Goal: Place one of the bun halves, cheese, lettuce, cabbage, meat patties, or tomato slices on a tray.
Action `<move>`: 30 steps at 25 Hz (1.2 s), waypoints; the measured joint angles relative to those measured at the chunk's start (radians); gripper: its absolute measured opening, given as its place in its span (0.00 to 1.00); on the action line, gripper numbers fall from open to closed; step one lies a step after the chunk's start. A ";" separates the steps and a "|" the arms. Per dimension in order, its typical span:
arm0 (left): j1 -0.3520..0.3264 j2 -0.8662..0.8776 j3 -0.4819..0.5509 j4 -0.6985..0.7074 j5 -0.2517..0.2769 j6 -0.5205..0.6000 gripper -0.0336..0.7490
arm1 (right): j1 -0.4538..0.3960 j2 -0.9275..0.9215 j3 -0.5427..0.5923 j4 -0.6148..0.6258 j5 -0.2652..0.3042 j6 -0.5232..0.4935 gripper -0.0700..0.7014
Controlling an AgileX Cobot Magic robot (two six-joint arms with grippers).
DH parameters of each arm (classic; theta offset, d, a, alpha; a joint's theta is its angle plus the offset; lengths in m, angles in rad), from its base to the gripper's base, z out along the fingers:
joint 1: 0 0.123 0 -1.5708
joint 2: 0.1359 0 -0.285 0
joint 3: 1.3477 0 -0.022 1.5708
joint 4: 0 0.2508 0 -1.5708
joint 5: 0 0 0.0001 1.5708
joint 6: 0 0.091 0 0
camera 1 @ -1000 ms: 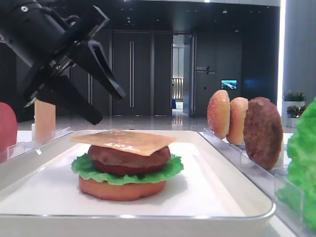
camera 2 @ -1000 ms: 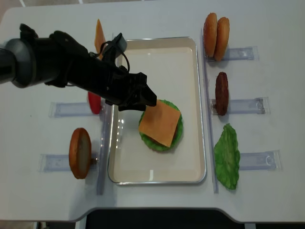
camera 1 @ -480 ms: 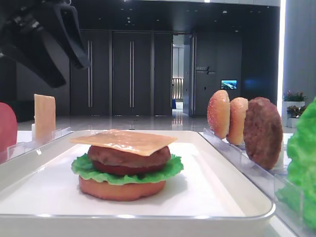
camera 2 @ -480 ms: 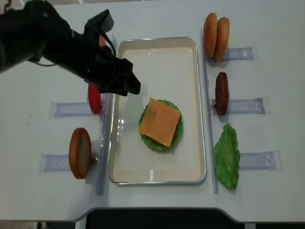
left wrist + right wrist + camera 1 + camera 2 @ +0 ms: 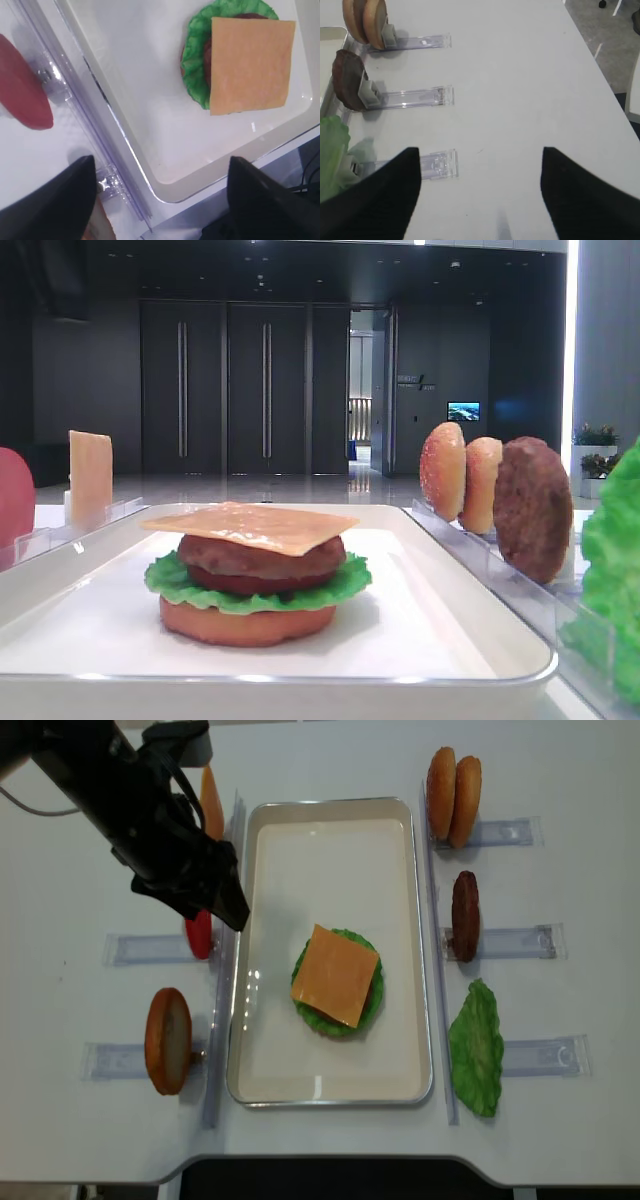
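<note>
flat square cheese (image 5: pixel 336 976) lay on the frilly lettuce (image 5: pixel 196 65) stack in the glossy-rimmed white tray (image 5: pixel 330 1094); both grippers' fingers (image 5: pixel 260 200) apart, empty.

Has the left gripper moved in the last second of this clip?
Yes. The left gripper has pulled back left off the cheese, its fingertips still over the tray rim, and now sits above the tomato slice.

I'm getting even, bright overhead light on the white desk (image 5: pixel 560 1140), with only soft, short shadows. Glare streaks the tray (image 5: pixel 240 1020) rim along its left side. The low front view has a dark hall behind, with a bright strip at right. Both wrist views look soft, with the near black tool fingers (image 5: pixel 375 200) blurred.
</note>
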 joint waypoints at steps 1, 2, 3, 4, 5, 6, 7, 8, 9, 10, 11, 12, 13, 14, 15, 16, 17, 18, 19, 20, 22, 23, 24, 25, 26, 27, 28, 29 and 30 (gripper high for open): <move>0.000 0.000 -0.001 0.009 0.004 -0.007 0.84 | 0.000 0.000 0.000 0.000 0.000 0.000 0.72; 0.000 0.000 -0.001 0.018 0.007 -0.012 0.85 | 0.000 0.000 0.000 0.000 0.000 0.000 0.72; 0.000 0.000 -0.001 0.034 0.009 -0.015 0.86 | 0.000 0.000 0.000 0.000 0.000 0.000 0.72; 0.000 0.000 -0.003 0.052 0.013 -0.020 0.86 | 0.000 0.000 0.000 0.000 0.000 0.000 0.72; 0.000 0.000 -0.009 0.070 0.016 -0.028 0.86 | 0.000 0.000 0.000 0.000 0.000 0.000 0.72; 0.000 0.000 -0.017 0.093 0.023 -0.032 0.86 | 0.000 0.000 0.000 0.000 0.000 0.000 0.72; 0.000 0.000 -0.025 0.117 0.030 -0.034 0.86 | 0.000 0.000 0.000 0.000 0.000 0.000 0.72; 0.008 0.000 -0.037 0.142 0.038 -0.036 0.86 | 0.000 0.000 0.000 0.000 0.000 0.000 0.72; 0.021 0.000 -0.049 0.155 0.046 -0.037 0.86 | 0.000 0.000 0.000 0.000 0.000 0.000 0.72; 0.037 0.000 -0.061 0.164 0.050 -0.037 0.86 | 0.000 0.000 0.000 0.000 0.000 0.000 0.72; 0.058 0.000 -0.068 0.176 0.050 -0.037 0.86 | 0.000 0.000 0.000 0.000 0.000 0.000 0.72; 0.083 0.000 -0.076 0.185 0.052 -0.037 0.86 | 0.000 0.000 0.000 0.000 0.000 0.000 0.72; 0.104 0.000 -0.080 0.193 0.052 -0.034 0.86 | 0.000 0.000 0.000 0.000 0.000 0.000 0.72; 0.130 0.000 -0.081 0.198 0.052 -0.028 0.86 | 0.000 0.000 0.000 0.000 0.000 0.000 0.72; 0.157 0.000 -0.081 0.206 0.052 -0.021 0.86 | 0.000 0.000 0.000 0.000 0.000 0.000 0.72; 0.185 0.000 -0.081 0.213 0.053 -0.012 0.86 | 0.000 0.000 0.000 0.000 0.000 0.000 0.72; 0.209 0.000 -0.081 0.220 0.053 -0.005 0.86 | 0.000 0.000 0.000 0.000 0.000 0.000 0.72; 0.237 0.000 -0.081 0.229 0.053 -0.001 0.86 | 0.000 0.000 0.000 0.000 0.000 0.000 0.72; 0.263 0.000 -0.081 0.239 0.053 0.001 0.86 | 0.000 0.000 0.000 0.000 -0.001 0.000 0.72; 0.283 0.000 -0.081 0.252 0.053 0.002 0.86 | 0.000 0.000 0.000 0.000 -0.001 0.000 0.72; 0.321 0.000 -0.081 0.271 0.053 0.002 0.86 | 0.000 0.000 0.000 0.000 -0.001 0.000 0.72; 0.335 0.000 -0.081 0.277 0.054 0.002 0.86 | 0.000 0.000 0.000 0.000 -0.001 0.000 0.72; 0.341 0.000 -0.081 0.278 0.054 0.002 0.86 | 0.000 0.000 0.000 0.000 -0.001 0.000 0.72; 0.345 -0.001 -0.081 0.281 0.054 0.002 0.86 | 0.000 0.000 0.000 0.000 -0.001 0.000 0.72; 0.346 -0.005 -0.081 0.283 0.054 0.002 0.86 | 0.000 0.000 0.000 0.000 -0.001 0.000 0.72; 0.346 -0.014 -0.081 0.292 0.054 0.002 0.86 | 0.000 0.000 0.000 0.000 -0.001 0.000 0.72; 0.346 -0.026 -0.081 0.300 0.054 -0.007 0.86 | 0.000 0.000 0.000 0.000 -0.001 0.000 0.72; 0.346 -0.046 -0.080 0.308 0.054 -0.023 0.86 | 0.000 0.000 0.000 0.000 -0.001 0.000 0.72; 0.346 -0.073 -0.076 0.317 0.054 -0.043 0.86 | 0.000 0.000 0.000 0.000 -0.001 0.000 0.72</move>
